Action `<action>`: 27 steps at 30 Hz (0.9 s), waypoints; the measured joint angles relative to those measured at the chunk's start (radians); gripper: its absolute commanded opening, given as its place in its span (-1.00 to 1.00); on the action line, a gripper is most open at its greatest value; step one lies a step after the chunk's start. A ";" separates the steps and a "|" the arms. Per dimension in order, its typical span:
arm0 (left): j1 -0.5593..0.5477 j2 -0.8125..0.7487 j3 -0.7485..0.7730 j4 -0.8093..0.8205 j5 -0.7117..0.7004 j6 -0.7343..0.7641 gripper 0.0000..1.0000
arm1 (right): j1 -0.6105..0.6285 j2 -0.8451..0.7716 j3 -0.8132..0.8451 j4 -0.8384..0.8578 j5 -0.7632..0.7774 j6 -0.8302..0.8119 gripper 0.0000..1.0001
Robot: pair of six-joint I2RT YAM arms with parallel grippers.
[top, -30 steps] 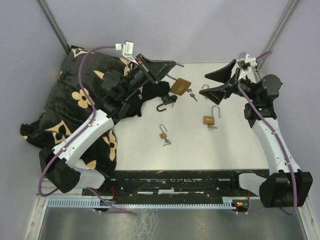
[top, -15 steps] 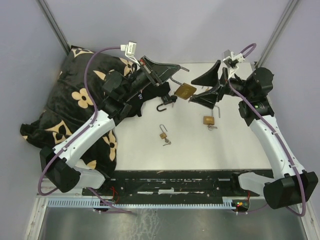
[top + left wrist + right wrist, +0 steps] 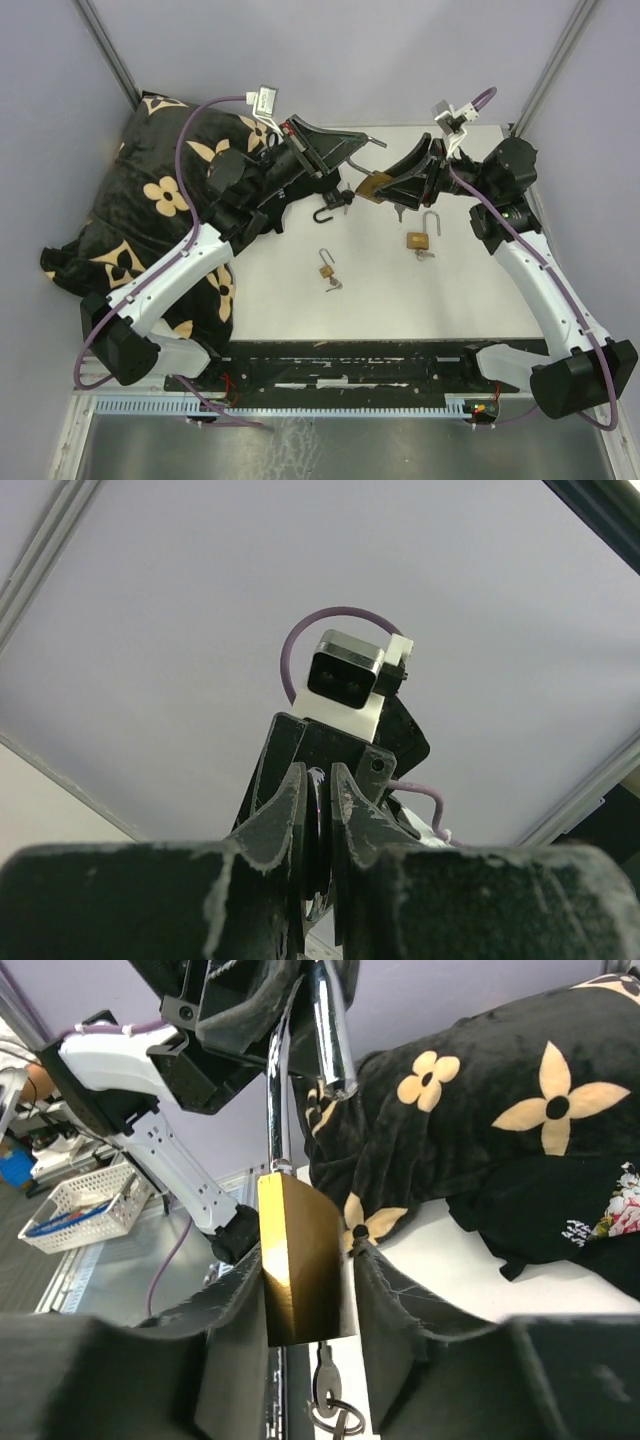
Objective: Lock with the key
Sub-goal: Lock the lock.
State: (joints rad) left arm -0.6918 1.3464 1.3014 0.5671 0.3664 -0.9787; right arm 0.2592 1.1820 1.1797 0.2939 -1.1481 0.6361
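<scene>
Top external view: two arms are seen meeting above the far part of the white tabletop [image 3: 400,310].
Padlocks counted: four. A large brass padlock [image 3: 368,186] is held in the air; a black padlock [image 3: 327,211], a small brass padlock [image 3: 326,270] and a mid-sized brass padlock [image 3: 419,240] lie on the table.
Keys counted: four. A hanging key [image 3: 322,1370] is seated in the underside of the large brass padlock, a small key [image 3: 334,287] lies just beside the small brass padlock, a third key [image 3: 425,254] touches the mid-sized one, and a fourth lies by the black padlock.
Cloth counted: two. A black plush cloth with tan flowers [image 3: 150,200] is heaped at the table's left edge, beside a plain black one with a flower patch.
Place of the task's lock: it is raised off the table, between the two grippers, beyond the black padlock.
Long axis: in the right wrist view the brass body [image 3: 300,1260] is seen upright, with the keyhole end down.
Shackle: the chrome shackle [image 3: 272,1100] points up towards the left arm; one leg enters the body, while the other ends free above it.
Left gripper [image 3: 335,150]: its fingers [image 3: 290,810] are drawn nearly together, pinched on the shackle.
Right gripper [image 3: 400,180]: its fingers are closing on the two sides of the brass body.
</scene>
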 measured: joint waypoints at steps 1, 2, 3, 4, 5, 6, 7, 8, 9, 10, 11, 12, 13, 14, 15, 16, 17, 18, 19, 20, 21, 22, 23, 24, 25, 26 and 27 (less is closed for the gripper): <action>-0.001 0.000 0.000 0.000 -0.002 0.000 -0.92 | 0.003 0.000 0.000 -0.005 -0.004 0.002 -0.51; -0.001 0.000 0.000 0.000 -0.003 0.001 -0.91 | 0.005 0.000 0.001 -0.011 -0.007 0.000 -0.66; 0.000 0.000 -0.002 -0.001 -0.008 0.002 -0.88 | 0.008 0.000 0.003 -0.018 -0.007 -0.002 -0.78; 0.002 0.000 -0.008 -0.003 -0.016 0.002 -0.84 | 0.010 0.000 0.008 -0.024 -0.021 0.003 -0.88; 0.004 0.000 -0.018 0.006 -0.022 0.001 -0.77 | 0.009 -0.004 0.013 -0.042 -0.019 0.012 -0.95; 0.004 -0.001 -0.022 0.011 -0.023 0.002 -0.66 | 0.009 -0.005 0.013 -0.049 -0.021 0.021 -0.97; 0.002 -0.005 -0.031 0.014 -0.028 0.005 -0.58 | 0.009 -0.005 0.013 -0.055 -0.027 0.039 -0.97; 0.001 -0.009 -0.039 0.017 -0.029 0.010 -0.50 | 0.009 -0.005 0.013 -0.063 -0.031 0.069 -0.97; 0.001 -0.016 -0.050 0.020 -0.030 0.021 -0.44 | 0.010 -0.005 0.013 -0.071 -0.033 0.100 -0.97; 0.000 -0.027 -0.063 0.019 -0.030 0.037 -0.41 | 0.012 -0.004 0.013 -0.079 -0.037 0.132 -0.97; 0.000 -0.042 -0.077 0.018 -0.029 0.057 -0.38 | 0.013 -0.003 0.013 -0.089 -0.045 0.172 -0.97; 0.000 -0.056 -0.088 0.016 -0.028 0.074 -0.36 | 0.013 -0.003 0.013 -0.097 -0.054 0.212 -0.97; 0.000 -0.073 -0.102 0.016 -0.025 0.098 -0.31 | 0.014 -0.002 0.013 -0.102 -0.062 0.242 -0.97; 0.001 -0.092 -0.116 0.016 -0.021 0.122 -0.28 | 0.014 -0.002 0.013 -0.108 -0.074 0.280 -0.97; 0.003 -0.109 -0.127 0.016 -0.016 0.143 -0.27 | 0.014 -0.002 0.013 -0.113 -0.084 0.313 -0.97; 0.007 -0.127 -0.137 0.016 -0.005 0.164 -0.26 | 0.014 0.000 0.013 -0.117 -0.093 0.344 -0.97; 0.011 -0.146 -0.148 0.017 0.005 0.187 -0.27 | 0.014 0.003 0.013 -0.119 -0.101 0.365 -0.97; 0.016 -0.164 -0.158 0.019 0.024 0.208 -0.28 | 0.014 0.010 0.013 -0.123 -0.113 0.397 -0.97; 0.020 -0.177 -0.164 0.019 0.039 0.226 -0.28 | 0.014 0.015 0.013 -0.125 -0.118 0.420 -0.97; 0.024 -0.192 -0.171 0.018 0.058 0.250 -0.29 | 0.014 0.021 0.013 -0.127 -0.121 0.439 -0.97; 0.026 -0.204 -0.176 0.014 0.085 0.277 -0.29 | 0.014 0.028 0.013 -0.127 -0.124 0.454 -0.97; 0.028 -0.213 -0.180 0.009 0.116 0.303 -0.29 | 0.014 0.033 0.013 -0.137 -0.126 0.461 -0.97; 0.029 -0.220 -0.184 0.006 0.143 0.326 -0.29 | 0.014 0.035 0.014 -0.163 -0.126 0.451 -0.97; 0.029 -0.224 -0.189 0.006 0.166 0.343 -0.29 | 0.014 0.036 0.022 -0.214 -0.126 0.419 -0.97; 0.029 -0.229 -0.197 0.008 0.197 0.361 -0.29 | 0.013 0.040 0.049 -0.322 -0.122 0.343 -0.96; 0.029 -0.231 -0.204 0.008 0.217 0.370 -0.28 | 0.013 0.045 0.072 -0.399 -0.114 0.273 -0.96; 0.029 -0.233 -0.211 0.008 0.239 0.377 -0.28 | 0.014 0.055 0.122 -0.527 -0.095 0.164 -0.97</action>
State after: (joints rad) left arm -0.6632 1.1133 1.0908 0.5755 0.6056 -0.6022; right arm 0.2729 1.2373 1.3018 -0.2329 -1.2430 0.8001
